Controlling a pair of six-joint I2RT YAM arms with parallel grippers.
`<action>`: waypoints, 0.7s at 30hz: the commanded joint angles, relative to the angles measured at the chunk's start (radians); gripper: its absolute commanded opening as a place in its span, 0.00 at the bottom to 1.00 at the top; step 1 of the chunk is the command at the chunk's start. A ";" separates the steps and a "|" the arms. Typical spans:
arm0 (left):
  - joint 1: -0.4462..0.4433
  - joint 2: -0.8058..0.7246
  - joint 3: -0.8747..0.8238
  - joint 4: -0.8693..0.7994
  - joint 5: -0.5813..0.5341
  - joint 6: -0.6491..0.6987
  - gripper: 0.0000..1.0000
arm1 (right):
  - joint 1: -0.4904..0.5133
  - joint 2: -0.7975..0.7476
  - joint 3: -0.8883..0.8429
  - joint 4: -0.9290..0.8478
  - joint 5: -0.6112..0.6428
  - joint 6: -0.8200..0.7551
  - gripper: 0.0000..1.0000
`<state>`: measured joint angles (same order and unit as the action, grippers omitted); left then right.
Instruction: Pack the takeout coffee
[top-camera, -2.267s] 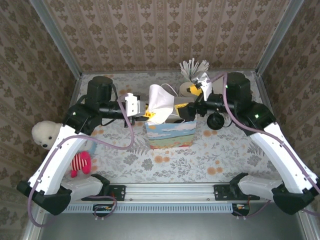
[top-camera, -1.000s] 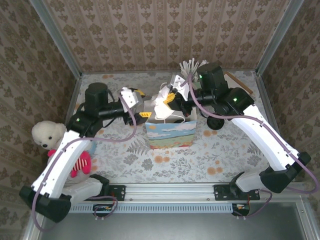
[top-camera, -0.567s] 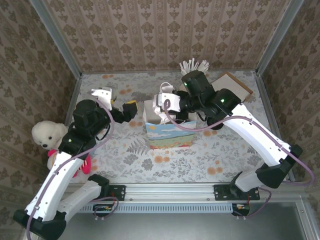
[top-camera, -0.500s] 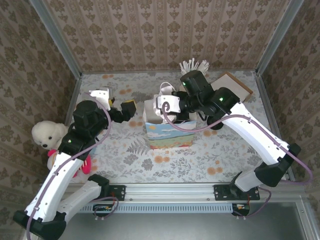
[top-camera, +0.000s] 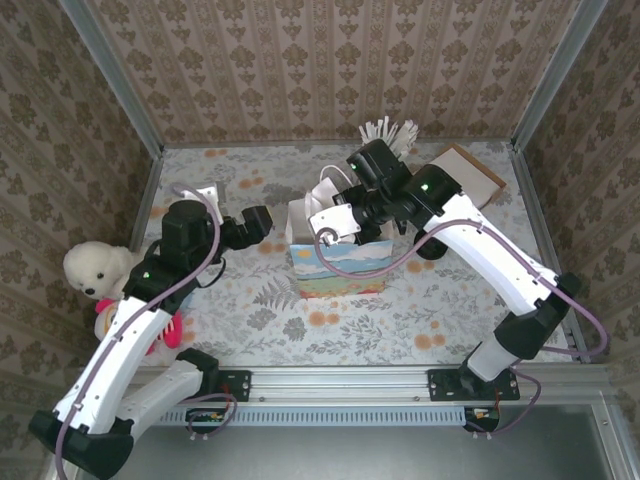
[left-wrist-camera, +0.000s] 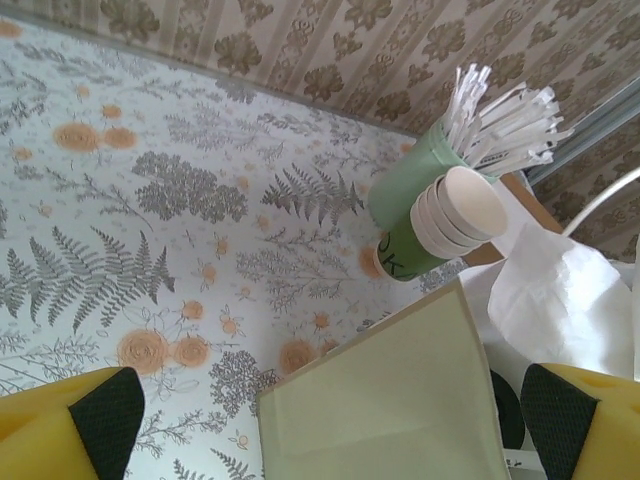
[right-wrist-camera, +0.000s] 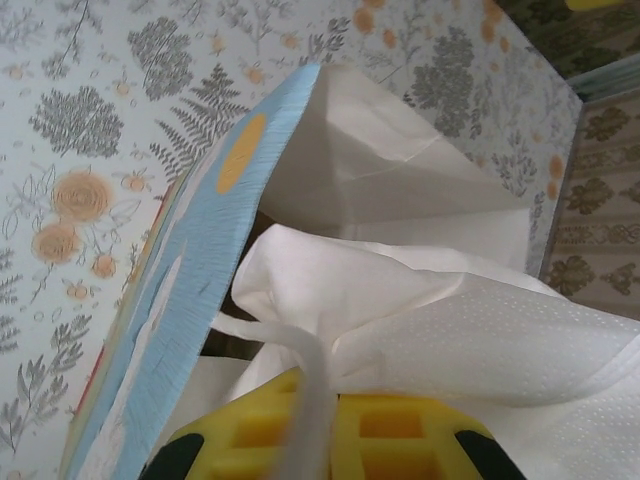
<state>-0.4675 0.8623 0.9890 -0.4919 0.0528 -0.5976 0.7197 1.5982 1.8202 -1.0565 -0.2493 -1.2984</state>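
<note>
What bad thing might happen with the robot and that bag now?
The right hand grips a white napkin bunched over the mouth of the paper bag. It might snag on the rim and tip the bag. The left hand is open and apart from the bag, so nothing would steady it.

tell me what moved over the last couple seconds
The left end effector drew back leftward from the landscape-printed paper bag, jaws open. The right end effector swung left from beside the bag to its mouth, against the crumpled white sheet. The bag and the white teddy bear stayed put.
</note>
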 joint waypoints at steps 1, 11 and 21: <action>0.003 0.020 0.037 -0.005 0.037 -0.053 1.00 | 0.020 0.012 0.031 -0.112 0.022 -0.101 0.08; -0.051 0.143 0.112 -0.010 0.099 -0.059 1.00 | 0.009 -0.053 -0.102 -0.082 0.131 -0.091 0.07; -0.086 0.173 0.137 -0.005 0.086 -0.033 1.00 | 0.004 0.042 -0.020 -0.080 0.005 -0.069 0.03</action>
<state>-0.5495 1.0409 1.0996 -0.4904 0.1562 -0.6361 0.7280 1.6112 1.7760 -1.1065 -0.1787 -1.3808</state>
